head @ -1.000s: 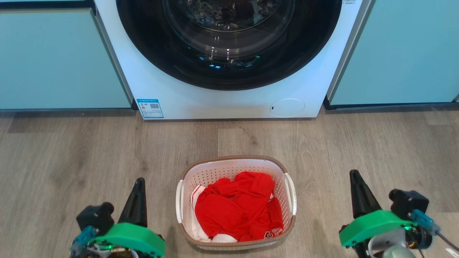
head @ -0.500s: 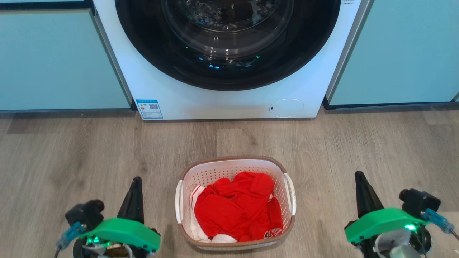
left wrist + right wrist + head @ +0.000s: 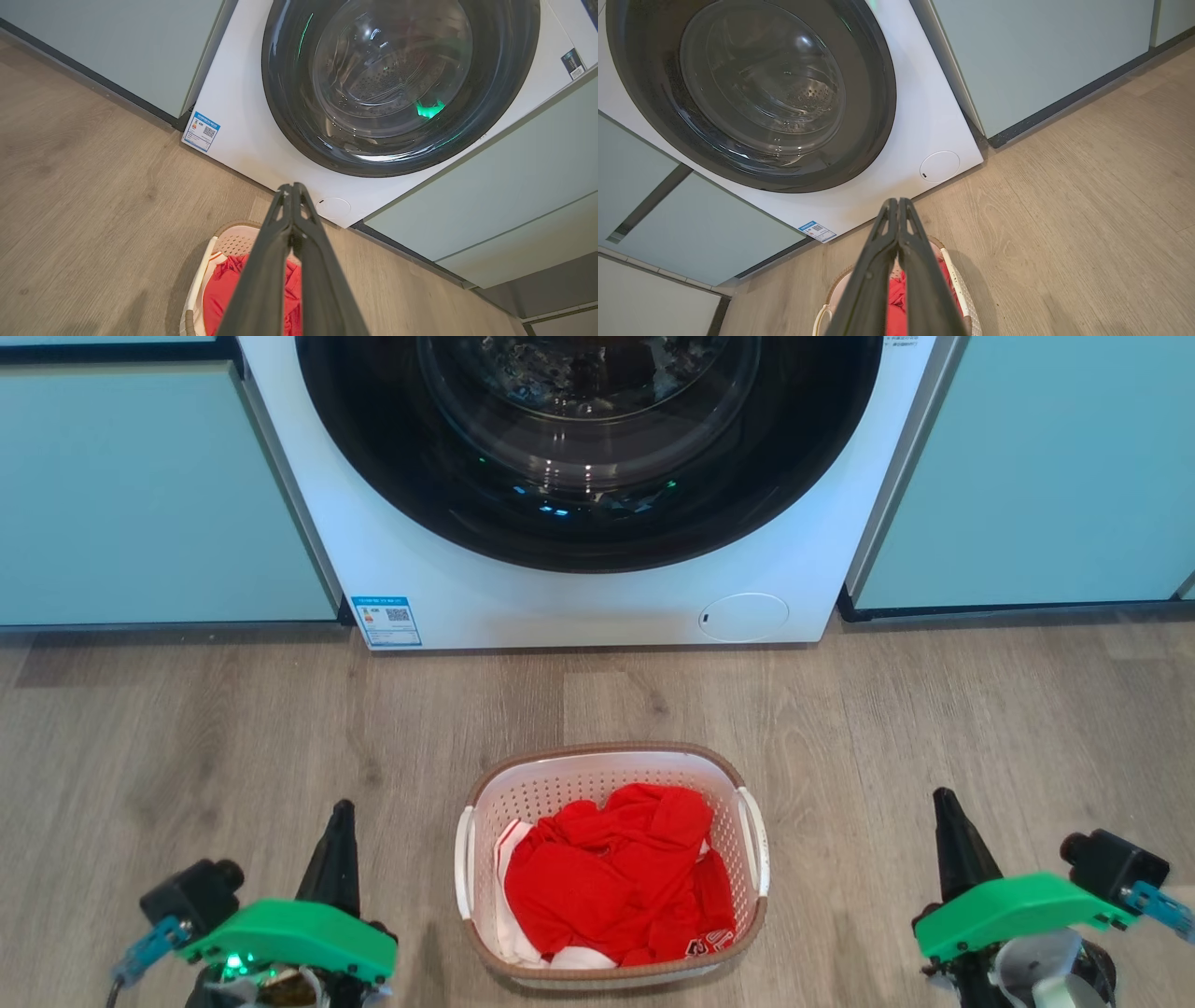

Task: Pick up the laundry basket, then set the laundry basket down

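The laundry basket [image 3: 611, 765], white with perforated walls, a brown rim band and white side handles, stands on the wooden floor in front of the washing machine. Red and white clothes [image 3: 616, 877] lie inside it. My left gripper [image 3: 342, 807] is shut and hovers to the left of the basket, apart from its handle. My right gripper [image 3: 943, 795] is shut too, well off to the basket's right. In the left wrist view the shut fingers [image 3: 292, 187] cross over the basket [image 3: 233, 238]. The right wrist view has the shut fingers [image 3: 897, 201] above the basket [image 3: 959, 289].
A white front-loading washing machine [image 3: 597, 588] with a dark round door stands just beyond the basket. Pale teal cabinets [image 3: 159, 495] flank it on both sides. Bare wooden floor [image 3: 187, 728] spreads around the basket.
Both grippers have drawn down and outward in the head view, away from the basket, still shut. The basket has stayed in place.
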### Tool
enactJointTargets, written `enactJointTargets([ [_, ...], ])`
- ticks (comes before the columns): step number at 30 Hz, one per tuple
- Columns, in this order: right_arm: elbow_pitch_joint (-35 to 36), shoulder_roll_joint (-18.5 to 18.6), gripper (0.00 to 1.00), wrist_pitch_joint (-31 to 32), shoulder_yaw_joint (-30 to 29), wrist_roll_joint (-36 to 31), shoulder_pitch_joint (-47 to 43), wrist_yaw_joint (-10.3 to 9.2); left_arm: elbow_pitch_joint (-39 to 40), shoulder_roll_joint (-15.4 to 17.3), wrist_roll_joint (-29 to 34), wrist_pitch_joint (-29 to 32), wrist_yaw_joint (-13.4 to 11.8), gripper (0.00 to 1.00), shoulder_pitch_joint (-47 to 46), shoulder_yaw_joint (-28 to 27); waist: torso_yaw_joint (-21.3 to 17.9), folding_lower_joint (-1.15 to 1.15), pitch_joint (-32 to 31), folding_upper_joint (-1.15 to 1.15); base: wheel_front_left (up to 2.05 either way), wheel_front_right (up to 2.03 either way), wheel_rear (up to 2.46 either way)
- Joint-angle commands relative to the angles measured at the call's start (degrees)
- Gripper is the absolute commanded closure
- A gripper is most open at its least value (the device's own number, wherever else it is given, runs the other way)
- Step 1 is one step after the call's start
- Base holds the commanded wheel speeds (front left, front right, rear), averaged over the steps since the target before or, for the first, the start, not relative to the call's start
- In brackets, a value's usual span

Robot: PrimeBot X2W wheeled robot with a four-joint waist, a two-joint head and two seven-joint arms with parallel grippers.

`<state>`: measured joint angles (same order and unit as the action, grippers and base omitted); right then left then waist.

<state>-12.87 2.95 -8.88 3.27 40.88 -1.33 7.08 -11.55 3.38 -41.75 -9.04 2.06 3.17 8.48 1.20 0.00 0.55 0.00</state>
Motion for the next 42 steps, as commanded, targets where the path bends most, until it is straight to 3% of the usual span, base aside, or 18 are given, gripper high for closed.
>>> enactJointTargets([
  [1, 1.5, 1.1, 1.0, 0.2, -0.2, 1.3, 3.3, 0.15, 1.7, 0.9, -1.2, 0.3, 0.5, 1.0, -3.5, -1.5, 0.0, 0.0, 0.0, 0.0, 0.0, 0.0, 0.0],
  [42, 0.2, 1.4, 1.0, 6.8, -3.7, 27.5, 5.3, 0.28, -0.3, 1.1, -27.0, 6.9, 3.0, 1.0, -6.3, -6.9, -0.6, 0.0, -0.2, 0.0, 0.0, 0.0, 0.0],
])
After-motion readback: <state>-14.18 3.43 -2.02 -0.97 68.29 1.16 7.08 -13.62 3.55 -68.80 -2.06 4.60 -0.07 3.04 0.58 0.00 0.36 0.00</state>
